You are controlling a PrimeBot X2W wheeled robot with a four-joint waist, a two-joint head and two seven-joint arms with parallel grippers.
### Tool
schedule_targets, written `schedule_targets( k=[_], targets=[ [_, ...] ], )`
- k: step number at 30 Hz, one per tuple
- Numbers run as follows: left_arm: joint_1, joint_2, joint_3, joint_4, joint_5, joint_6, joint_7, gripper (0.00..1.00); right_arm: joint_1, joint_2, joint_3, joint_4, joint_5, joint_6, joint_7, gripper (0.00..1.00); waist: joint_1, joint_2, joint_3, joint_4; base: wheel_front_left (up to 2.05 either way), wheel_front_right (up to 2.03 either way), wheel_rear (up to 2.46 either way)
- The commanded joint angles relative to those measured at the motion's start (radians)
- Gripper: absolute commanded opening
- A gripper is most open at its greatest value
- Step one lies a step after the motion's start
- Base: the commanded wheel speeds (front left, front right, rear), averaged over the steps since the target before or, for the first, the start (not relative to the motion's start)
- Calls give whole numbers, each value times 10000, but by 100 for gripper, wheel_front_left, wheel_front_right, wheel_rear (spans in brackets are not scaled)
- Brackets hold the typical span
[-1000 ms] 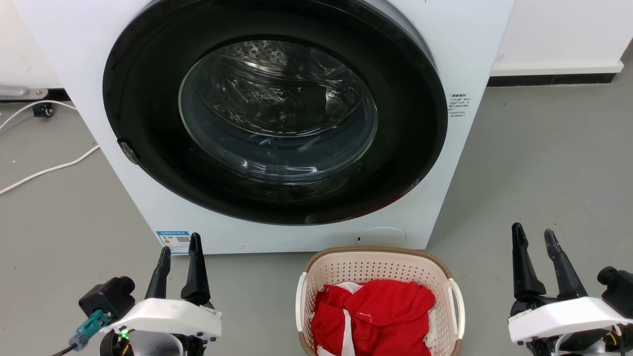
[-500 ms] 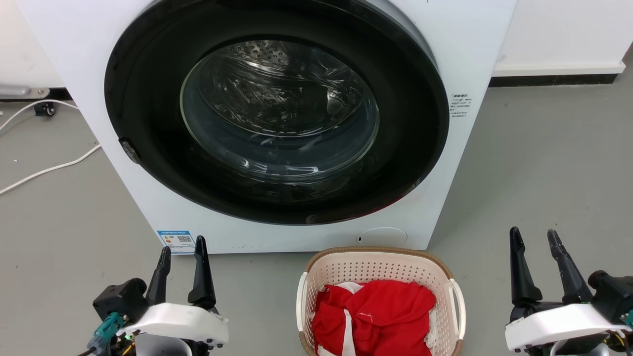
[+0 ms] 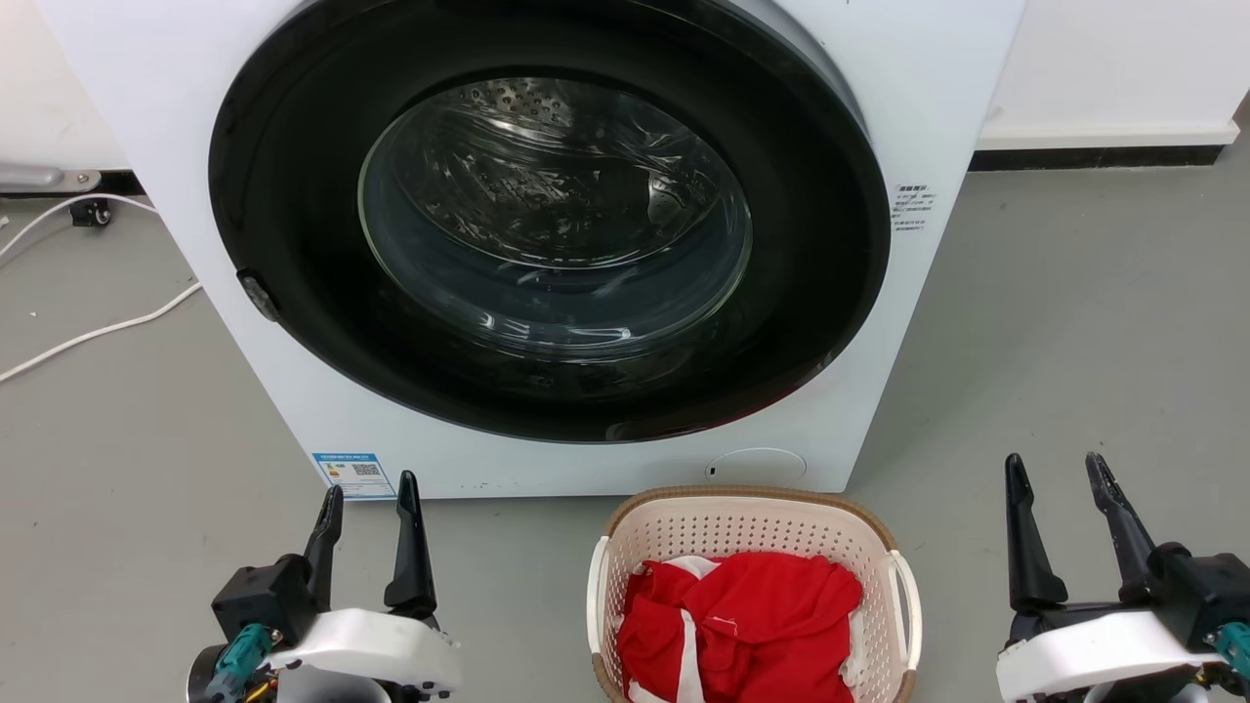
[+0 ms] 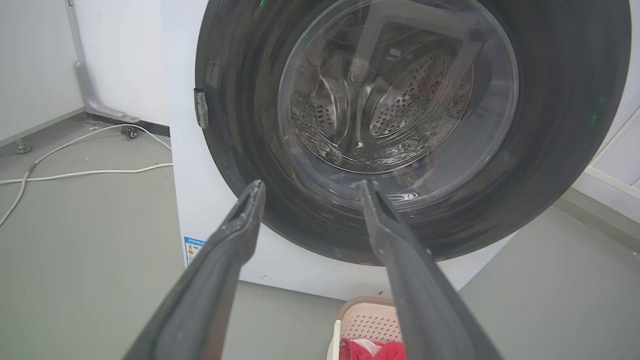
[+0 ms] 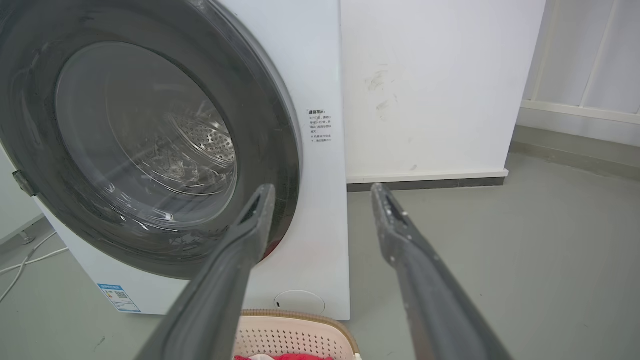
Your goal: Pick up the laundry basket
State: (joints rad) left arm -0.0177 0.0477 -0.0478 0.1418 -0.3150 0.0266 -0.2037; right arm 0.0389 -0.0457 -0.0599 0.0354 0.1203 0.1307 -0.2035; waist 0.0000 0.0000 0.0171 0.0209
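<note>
I have my left gripper (image 3: 371, 486) low on my left side. Its two dark fingers (image 3: 408, 547) are spread apart with nothing between them. It hangs above bare floor (image 3: 127, 459) and points at the lower left corner of the washer (image 3: 962, 88), just short of the blue label (image 3: 354, 475) stuck there. In the left wrist view those fingers frame the lower part of the round door (image 3: 547, 215).

My right gripper (image 3: 1055, 461) is low on my right, also spread wide and empty, over floor to the right of the washer. In the right wrist view one finger crosses the door's edge. The other lies against grey floor below the white wall (image 5: 430, 75).

The basket (image 3: 752, 527) stands upright on the floor between the two grippers, apart from both and nearer the right one. It sits just in front of the washer's base, below a small round cap (image 3: 755, 467). Its brown rim (image 3: 747, 493) and white loop handles (image 3: 910, 596) are untouched. A red cloth (image 3: 742, 615) with white parts is heaped inside, and the picture's bottom edge cuts off the basket's near end.

Through the door's glass I can see the perforated drum (image 4: 415, 95). A white cable (image 3: 98, 334) trails over the floor at far left.
</note>
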Motion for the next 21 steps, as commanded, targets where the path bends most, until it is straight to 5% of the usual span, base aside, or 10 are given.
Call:
schedule_targets(
  k=[1, 21],
  targets=[
    [86, 33, -14, -26, 200, 17, -75, 100, 66, -60, -11, -114, -230, 0, -84, 100, 0, 0, -1, 5, 0, 0, 0],
    [225, 39, -198, 61, 1664, 219, -481, 100, 231, -67, -56, -153, -1793, -1, -458, 100, 0, 0, 15, 63, 0, 0, 0]
  ],
)
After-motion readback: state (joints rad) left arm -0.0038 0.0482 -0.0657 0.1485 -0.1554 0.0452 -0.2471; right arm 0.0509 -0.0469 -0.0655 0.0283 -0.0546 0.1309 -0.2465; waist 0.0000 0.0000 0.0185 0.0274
